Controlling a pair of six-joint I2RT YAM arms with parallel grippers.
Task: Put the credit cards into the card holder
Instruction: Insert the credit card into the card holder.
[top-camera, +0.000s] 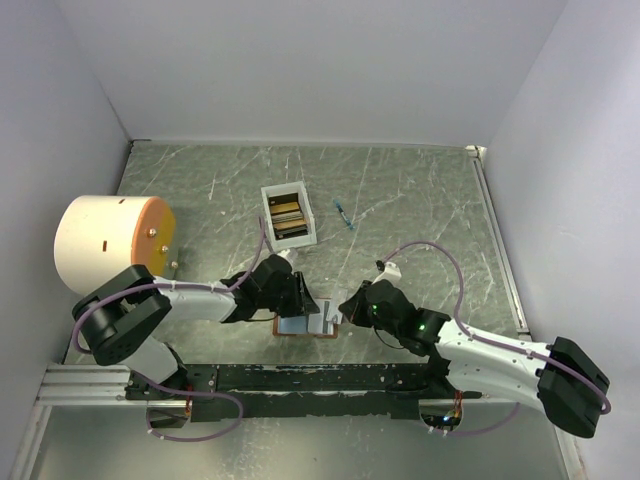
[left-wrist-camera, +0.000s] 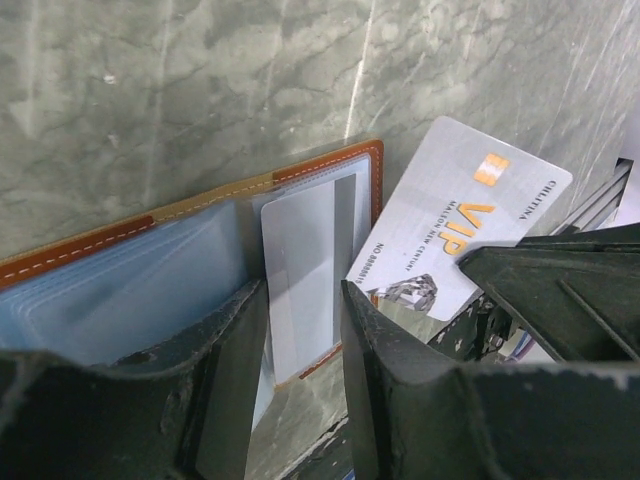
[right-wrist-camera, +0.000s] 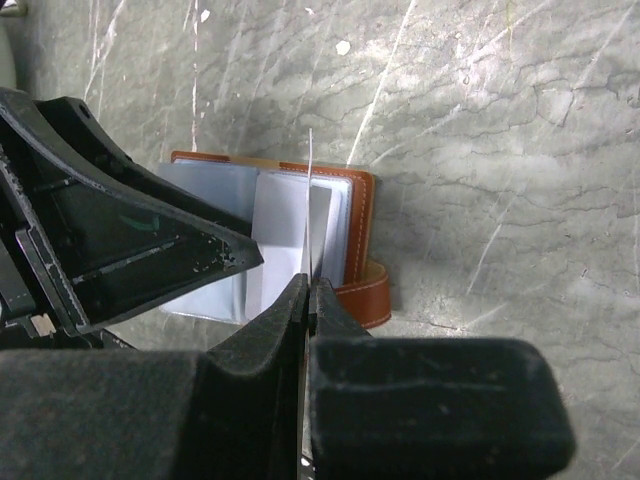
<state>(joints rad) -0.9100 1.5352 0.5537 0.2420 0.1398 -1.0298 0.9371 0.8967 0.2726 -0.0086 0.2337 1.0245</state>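
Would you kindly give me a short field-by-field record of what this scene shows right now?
card holder: open on the table, brown cover, pale clear pockets showing
left gripper: fingers apart, down over the pockets
right gripper: shut on a silver VIP card, at the holder's edge, not yet in a pocket
remaining cards: in the white box, farther back
other item: pale cylinder with an orange face, far left
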